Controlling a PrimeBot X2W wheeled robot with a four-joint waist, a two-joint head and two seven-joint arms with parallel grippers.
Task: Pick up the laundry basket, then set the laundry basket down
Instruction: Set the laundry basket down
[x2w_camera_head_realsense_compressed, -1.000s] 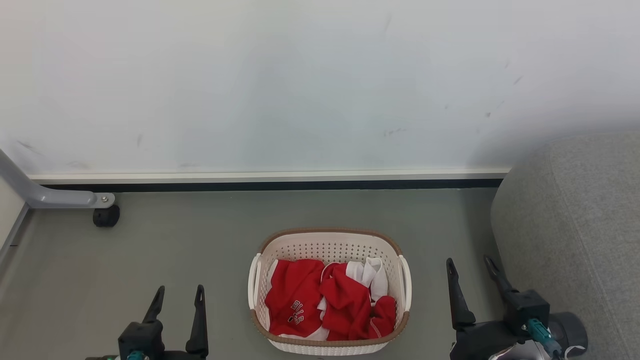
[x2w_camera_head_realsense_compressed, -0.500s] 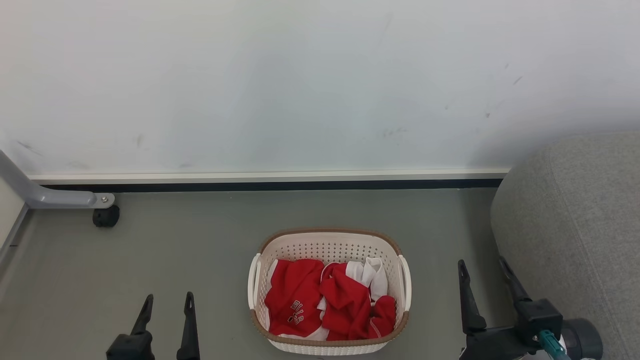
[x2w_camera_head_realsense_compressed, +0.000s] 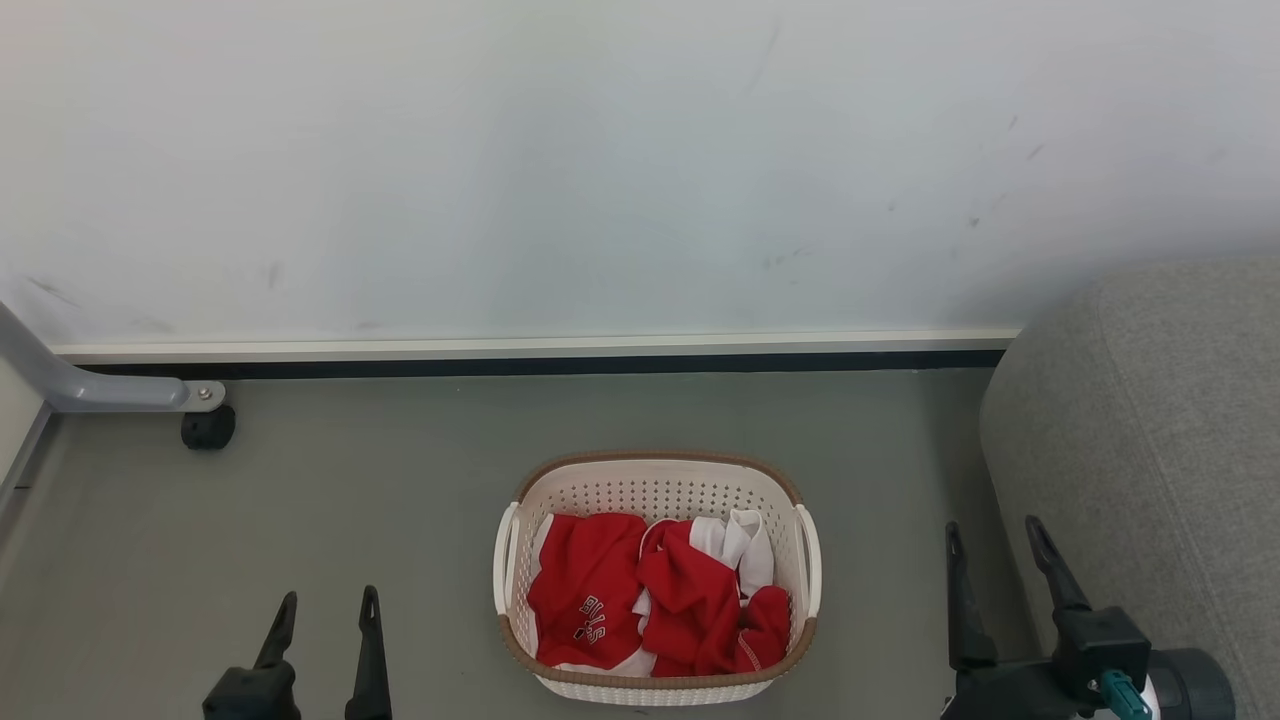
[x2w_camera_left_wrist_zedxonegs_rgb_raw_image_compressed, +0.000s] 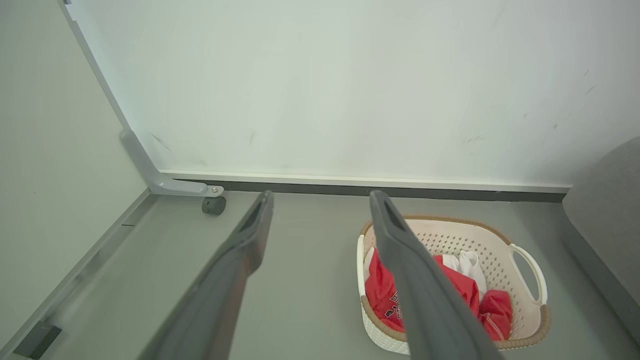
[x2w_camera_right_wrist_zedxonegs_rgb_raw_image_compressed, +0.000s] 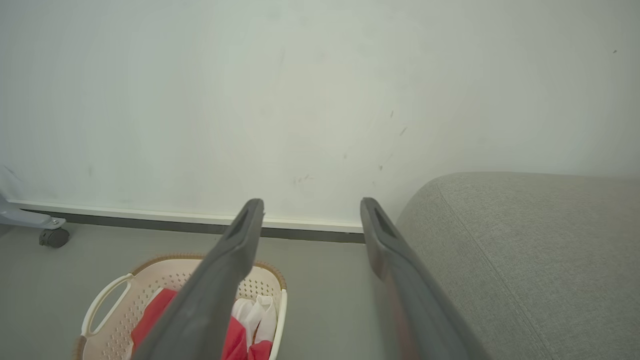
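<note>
Head view: left hand (x2w_camera_head_realsense_compressed: 330, 594) partly offscreen

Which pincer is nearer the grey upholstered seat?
Right. The right pincer hovers just beside the grey upholstered seat; the left pincer is on the far side of the laundry basket.

In the laundry basket (x2w_camera_head_realsense_compressed: 655, 492), red clothes (x2w_camera_head_realsense_compressed: 590, 590) hide its floor.
</note>
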